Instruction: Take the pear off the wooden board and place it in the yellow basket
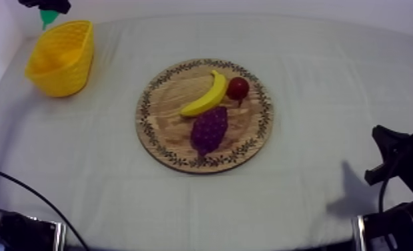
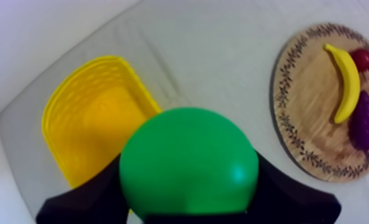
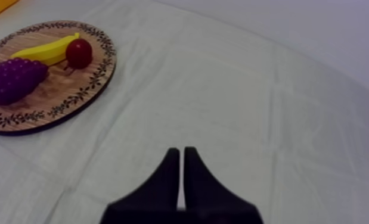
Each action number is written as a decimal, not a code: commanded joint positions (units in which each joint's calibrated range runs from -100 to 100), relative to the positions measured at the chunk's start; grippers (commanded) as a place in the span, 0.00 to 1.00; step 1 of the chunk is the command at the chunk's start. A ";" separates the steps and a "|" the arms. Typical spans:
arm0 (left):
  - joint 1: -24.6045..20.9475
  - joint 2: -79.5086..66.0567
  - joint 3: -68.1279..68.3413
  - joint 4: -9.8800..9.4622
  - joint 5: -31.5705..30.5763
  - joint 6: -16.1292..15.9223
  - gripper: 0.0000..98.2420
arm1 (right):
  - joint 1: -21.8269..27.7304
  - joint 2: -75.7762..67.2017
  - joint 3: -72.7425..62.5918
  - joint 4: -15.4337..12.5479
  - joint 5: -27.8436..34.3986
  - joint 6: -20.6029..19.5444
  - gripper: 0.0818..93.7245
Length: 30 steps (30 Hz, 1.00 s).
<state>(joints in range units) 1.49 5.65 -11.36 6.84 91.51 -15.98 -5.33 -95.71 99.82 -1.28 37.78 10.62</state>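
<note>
My left gripper (image 1: 45, 7) hangs above the far rim of the yellow basket (image 1: 62, 57) at the table's back left, shut on the green pear (image 1: 47, 16). In the left wrist view the pear (image 2: 188, 161) bulges between the two black fingers (image 2: 91, 193), with the basket (image 2: 91, 119) open just beyond and below it. The round wooden board (image 1: 165, 127) lies at the table's middle. My right gripper (image 3: 182, 156) is shut on nothing, its fingers together as a narrow wedge over bare cloth, low at the right side (image 1: 387, 143).
On the board lie a banana (image 1: 207, 97), a bunch of purple grapes (image 1: 209, 128) and a small red fruit (image 1: 237, 87). A white wall runs close behind and left of the basket. Bare cloth spreads between the board and the basket.
</note>
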 commanded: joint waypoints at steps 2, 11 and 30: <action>-2.13 -0.23 -0.28 0.12 -0.58 2.25 0.47 | -0.03 -0.04 -0.05 -0.01 0.04 0.10 0.00; -5.03 0.36 -3.50 1.01 -2.19 7.36 0.47 | -0.03 -0.04 -0.05 -0.01 0.04 0.10 0.00; -6.97 12.52 -4.01 -0.17 -6.61 8.46 0.47 | -0.03 -0.04 -0.05 -0.01 0.04 0.09 0.00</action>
<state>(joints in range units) -5.44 16.61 -15.37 6.84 85.05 -7.52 -5.33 -95.71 99.82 -1.28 37.78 10.72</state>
